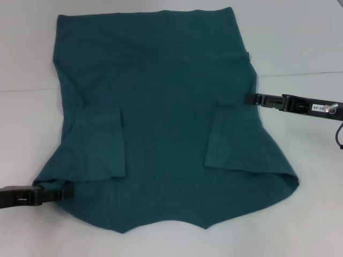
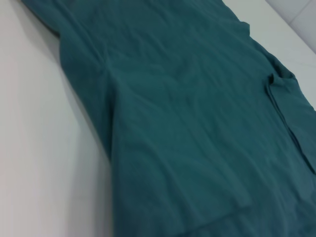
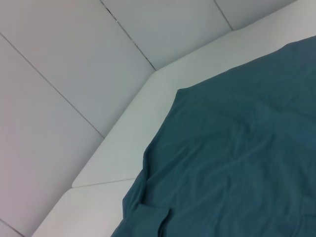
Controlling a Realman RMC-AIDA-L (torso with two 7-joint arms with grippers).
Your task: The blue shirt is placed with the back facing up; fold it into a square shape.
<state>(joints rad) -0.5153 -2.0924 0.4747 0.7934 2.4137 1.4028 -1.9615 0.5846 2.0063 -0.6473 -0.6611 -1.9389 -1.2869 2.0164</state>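
The blue shirt (image 1: 161,112) lies flat on the white table (image 1: 24,128), plain side up, with both sleeves folded inward as flaps over the body. My left gripper (image 1: 65,191) is low at the near left, touching the shirt's outer corner. My right gripper (image 1: 247,98) is at the shirt's right edge, level with the top of the right sleeve flap. The left wrist view shows the shirt (image 2: 187,123) with a folded flap edge. The right wrist view shows a shirt (image 3: 237,148) corner lying on the table. Neither wrist view shows any fingers.
Bare white table surface (image 1: 300,48) runs along the left, right and far sides of the shirt. A pale panelled wall (image 3: 59,74) rises behind the table edge (image 3: 123,148). A cable hangs from the right arm (image 1: 338,134).
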